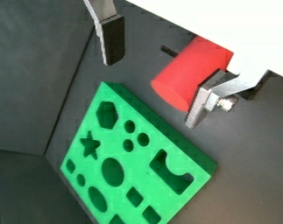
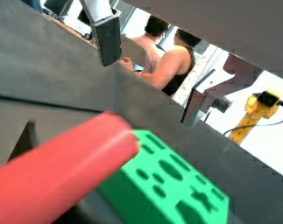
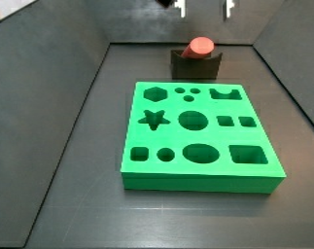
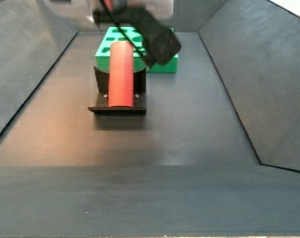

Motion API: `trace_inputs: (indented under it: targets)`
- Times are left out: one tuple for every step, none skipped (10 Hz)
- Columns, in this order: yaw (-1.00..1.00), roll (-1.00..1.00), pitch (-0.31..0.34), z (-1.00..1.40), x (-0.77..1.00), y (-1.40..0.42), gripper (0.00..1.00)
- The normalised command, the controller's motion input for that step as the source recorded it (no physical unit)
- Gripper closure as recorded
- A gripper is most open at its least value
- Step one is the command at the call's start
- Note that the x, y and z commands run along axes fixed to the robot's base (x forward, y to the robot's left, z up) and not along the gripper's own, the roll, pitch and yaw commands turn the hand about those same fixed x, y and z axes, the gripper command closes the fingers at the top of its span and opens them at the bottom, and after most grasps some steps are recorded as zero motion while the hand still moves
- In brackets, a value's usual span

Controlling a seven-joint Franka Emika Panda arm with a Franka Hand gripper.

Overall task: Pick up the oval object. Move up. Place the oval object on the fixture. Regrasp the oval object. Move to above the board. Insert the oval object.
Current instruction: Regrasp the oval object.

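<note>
Peg (image 4: 120,76) laid lengthwise in the notch of the fixture (image 4: 115,109), probably parked there so that a fresh grip can be taken before insertion; seen end-on in a side view (image 3: 198,46) atop the dark block (image 3: 195,66). Gripper (image 3: 203,9) hanging above the peg, fingers spread and empty, nothing between the pads. In a wrist view, one finger (image 1: 109,39) to one side of the peg (image 1: 190,72) and the other finger (image 1: 214,94) close against its opposite flank, so peg lying between and below the jaws, apparently not clamped. Wrist tilted about halfway between straight down and level, arm raised over the fixture. Board (image 3: 198,136) flat on the floor, near the fixture, beyond the gripper in a side view (image 4: 142,48).
</note>
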Motion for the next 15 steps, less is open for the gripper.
trace_inputs:
  targets:
    - [0.01, 0.04, 0.098, 0.2, -0.02, 0.01, 0.0]
    - [0.01, -0.02, 0.013, 0.0, -1.0, 0.0, 0.0]
    - [-0.02, -0.03, -0.013, -0.02, -1.0, 0.0, 0.0]
    - [-0.04, -0.02, -0.031, 0.01, -1.0, 0.0, 0.0]
    - [-0.04, 0.01, -0.046, 0.01, -1.0, 0.0, 0.0]
    - [-0.03, 0.04, -0.054, 0.01, -1.0, 0.0, 0.0]
    - [-0.02, 0.06, -0.063, 0.02, -1.0, 0.0, 0.0]
    - [-0.02, 0.07, -0.07, 0.02, -1.0, 0.0, 0.0]
    - [0.0, 0.09, -0.091, 0.02, -0.8, -0.01, 0.0]
    - [0.0, 0.1, -0.102, 0.01, -0.65, -0.01, 0.0]
    - [0.01, 0.1, -0.109, 0.01, -0.51, -0.01, 0.0]
    - [-1.0, 0.85, 0.002, -1.0, -0.29, -0.43, 0.0]
    - [-1.0, 0.85, -0.01, -1.0, -0.13, -0.45, 0.0]
    - [-1.0, 0.84, -0.026, -0.91, -0.03, -0.4, 0.0]
    - [-1.0, 0.82, -0.06, -0.64, 0.0, -0.16, 0.0]
